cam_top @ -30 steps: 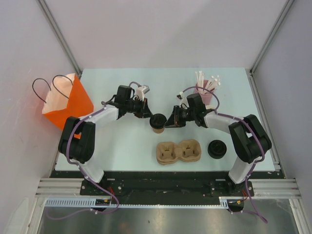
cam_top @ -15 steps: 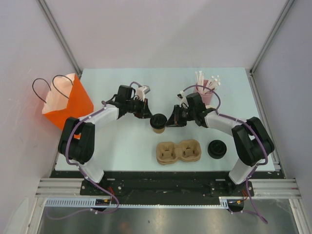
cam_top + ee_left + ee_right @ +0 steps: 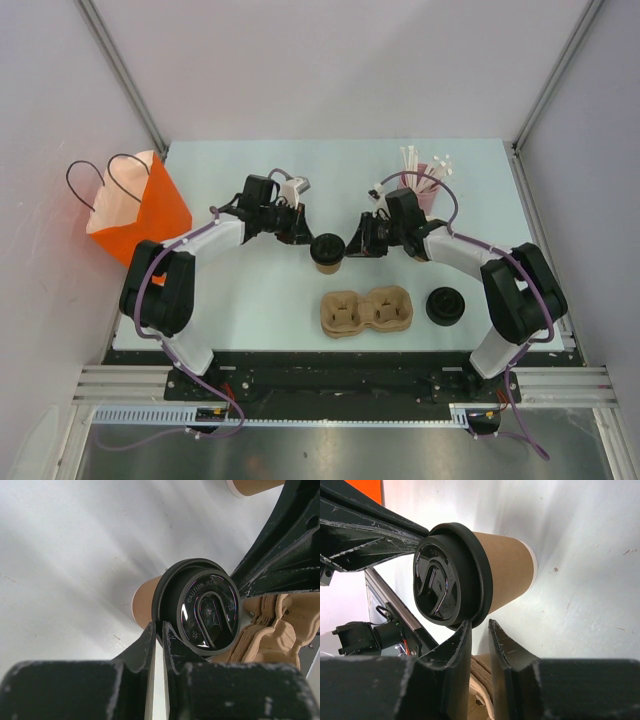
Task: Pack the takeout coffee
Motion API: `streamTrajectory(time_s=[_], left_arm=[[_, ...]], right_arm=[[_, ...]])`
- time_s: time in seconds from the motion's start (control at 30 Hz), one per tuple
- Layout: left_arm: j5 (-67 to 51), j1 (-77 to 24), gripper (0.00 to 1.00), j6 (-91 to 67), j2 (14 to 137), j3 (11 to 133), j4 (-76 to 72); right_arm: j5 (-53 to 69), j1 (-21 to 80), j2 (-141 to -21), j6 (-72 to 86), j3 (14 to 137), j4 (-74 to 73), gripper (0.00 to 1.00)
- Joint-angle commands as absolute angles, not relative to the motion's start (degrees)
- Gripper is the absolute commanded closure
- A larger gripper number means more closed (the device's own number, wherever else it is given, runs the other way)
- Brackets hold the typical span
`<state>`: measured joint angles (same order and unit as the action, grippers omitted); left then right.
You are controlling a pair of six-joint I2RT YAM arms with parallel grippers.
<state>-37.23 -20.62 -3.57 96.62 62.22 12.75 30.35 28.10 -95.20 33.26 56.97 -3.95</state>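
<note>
The takeout coffee (image 3: 327,250), a brown kraft cup with a black lid, stands on the table between my two grippers. My left gripper (image 3: 303,235) is shut, and its tips rest against the left edge of the lid. In the left wrist view the lid (image 3: 205,607) sits just past the closed tips of the left gripper (image 3: 160,626). My right gripper (image 3: 352,245) is at the cup's right side. In the right wrist view the right gripper (image 3: 480,623) is closed to a narrow gap on the lid's rim, with the cup (image 3: 505,575) beyond.
A brown pulp cup carrier (image 3: 366,310) lies just in front of the cup. A loose black lid (image 3: 446,305) sits to its right. A pink straw holder (image 3: 425,190) stands behind my right arm. An orange paper bag (image 3: 140,205) stands at the left table edge.
The cup has shifted slightly right. The right gripper moved a little to the right with it.
</note>
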Motion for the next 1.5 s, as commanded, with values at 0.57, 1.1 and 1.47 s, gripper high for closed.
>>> streamTrajectory(time_s=[0.57,1.1,1.47], left_arm=[[-40.78,-22.24,0.85,-3.86,97.99,59.07,17.05],[-40.78,-22.59,0.92,-4.83,102.48,55.37,16.96],[-39.73,-22.59,0.93,-5.01,104.06,54.93,16.96]], right_arm=[[28.74,29.09,-102.65,34.19,58.36,-1.23,0.88],[25.31,30.24,-110.20,35.16,49.05,3.86,1.00],[23.55,29.00,-110.84,34.80,45.18,5.71,1.00]])
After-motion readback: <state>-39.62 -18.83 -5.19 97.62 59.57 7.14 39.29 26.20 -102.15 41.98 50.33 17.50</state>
